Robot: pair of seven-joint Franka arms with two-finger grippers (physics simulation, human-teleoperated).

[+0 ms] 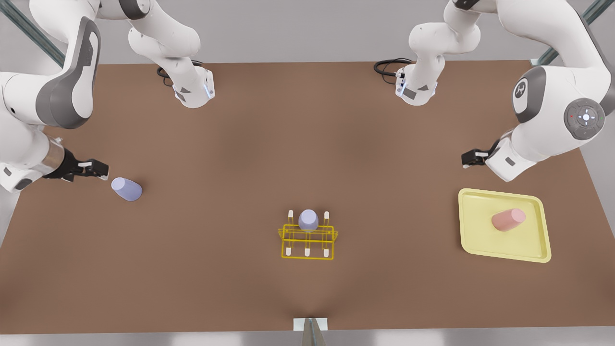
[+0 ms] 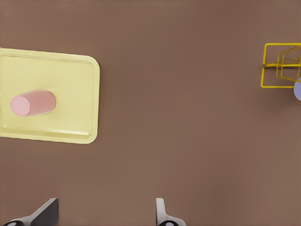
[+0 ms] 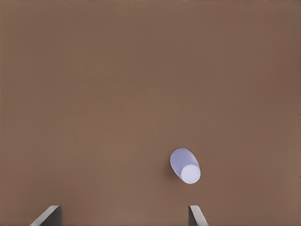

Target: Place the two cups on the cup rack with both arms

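Cups stand upside down and well apart, which is why you have one arm stationed at each end of the brown matte table (image 1: 307, 144). Your left gripper (image 2: 101, 214) hangs near the pale-yellow tray (image 1: 504, 250) at the front view's right, fingers spread and empty; the salmon pink cup (image 1: 508, 219) stands inside that raised-rim tray, upside down. Your right gripper (image 1: 93, 169) sits just beside the lavender cup (image 1: 127, 189) at the front view's left, not touching it, fingers parted with nothing between them. Both cups are smooth, handleless, tapered tumblers, so judge them likely to slide or tip if nudged sideways. The cup rack (image 1: 307, 242) stands mid-table between the arms: thin yellow wire, upright white-tipped pegs. A second lavender tumbler (image 1: 308, 219) already sits over a peg on the far row; the other pegs look free.
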